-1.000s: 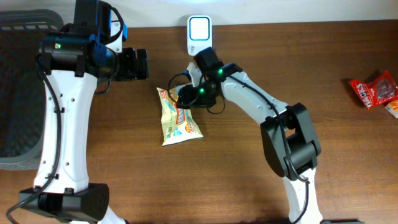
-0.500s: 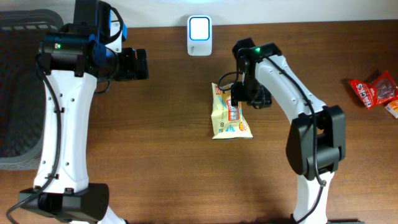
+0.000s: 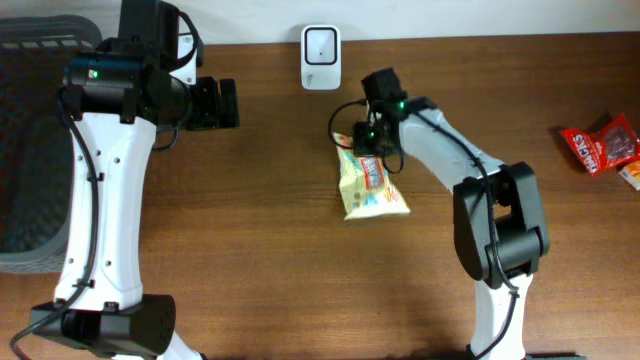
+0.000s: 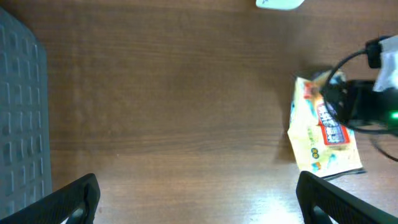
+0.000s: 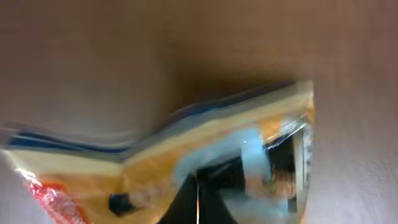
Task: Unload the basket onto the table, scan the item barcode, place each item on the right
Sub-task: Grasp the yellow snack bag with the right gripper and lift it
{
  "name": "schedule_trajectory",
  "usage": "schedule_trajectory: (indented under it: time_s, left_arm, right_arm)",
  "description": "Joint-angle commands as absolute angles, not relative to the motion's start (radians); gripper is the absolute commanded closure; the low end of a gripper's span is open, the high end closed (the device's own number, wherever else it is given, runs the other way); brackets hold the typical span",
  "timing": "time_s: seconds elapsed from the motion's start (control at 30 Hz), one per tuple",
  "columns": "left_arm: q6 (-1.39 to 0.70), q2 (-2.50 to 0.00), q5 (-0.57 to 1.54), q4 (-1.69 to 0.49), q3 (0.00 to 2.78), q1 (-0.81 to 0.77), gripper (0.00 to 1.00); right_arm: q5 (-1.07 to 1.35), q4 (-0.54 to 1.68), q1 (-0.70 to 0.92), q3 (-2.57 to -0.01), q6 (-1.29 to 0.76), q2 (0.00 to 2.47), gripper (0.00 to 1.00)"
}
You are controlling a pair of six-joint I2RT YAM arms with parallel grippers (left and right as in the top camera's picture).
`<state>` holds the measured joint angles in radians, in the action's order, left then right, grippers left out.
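The yellow snack packet is mid-bench, below and right of the white scanner. The right gripper is pinched on the packet's top edge. Its wrist view confirms this, though blurred. The left gripper is spread wide and well apart from the packet; only its wrist view shows both fingertips parted.

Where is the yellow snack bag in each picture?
Overhead: the snack bag lies near the middle of the table, a bit right, below the white scanner.
Left wrist: the bag is at the right side, halfway down; the scanner peeks in at the top.
Right wrist: the bag fills the lower half, blurred; no scanner.
Shared landmark: the white scanner, in two views only.
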<state>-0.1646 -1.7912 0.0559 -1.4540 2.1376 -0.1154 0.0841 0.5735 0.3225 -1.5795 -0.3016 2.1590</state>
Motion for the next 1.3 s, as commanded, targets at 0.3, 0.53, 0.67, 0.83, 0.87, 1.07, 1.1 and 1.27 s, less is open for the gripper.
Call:
schedule_trajectory:
  time_s: [0.3, 0.53, 0.67, 0.83, 0.87, 1.07, 1.1, 1.27]
  left_arm:
    - [-0.17, -1.782, 0.064, -1.451, 2.142, -0.114, 0.01]
    - [-0.17, -1.782, 0.064, -1.451, 2.142, -0.114, 0.01]
    - [-0.17, -1.782, 0.064, -1.451, 2.142, -0.114, 0.01]
    - [-0.17, -1.782, 0.064, -1.451, 2.142, -0.114, 0.01]
    - [-0.17, -1.782, 0.064, -1.451, 2.142, -0.114, 0.01]
    - [-0.17, -1.782, 0.064, -1.452, 2.142, -0.114, 0.01]
    - [-0.17, -1.782, 0.064, -1.451, 2.142, -0.114, 0.01]
    - [-0.17, -1.782, 0.064, -1.451, 2.142, -0.114, 0.01]
  right_arm:
    - [0.157, 1.247, 0.316, -1.749, -0.294, 2.062, 0.96]
    - [0.166, 0.899, 0.402, -1.367, -0.372, 2.067, 0.96]
    - [0.149, 1.128, 0.378, -1.548, -0.344, 2.059, 0.96]
    - [0.02, 1.282, 0.364, -1.874, -0.311, 2.059, 0.96]
    - [0.009, 1.265, 0.364, -1.872, -0.312, 2.06, 0.96]
    - [0.01, 1.007, 0.365, -1.606, -0.411, 2.106, 0.96]
    - [-0.004, 0.942, 0.365, -1.537, -0.41, 2.107, 0.96]
    - [-0.192, 1.037, 0.305, -1.617, -0.409, 2.092, 0.96]
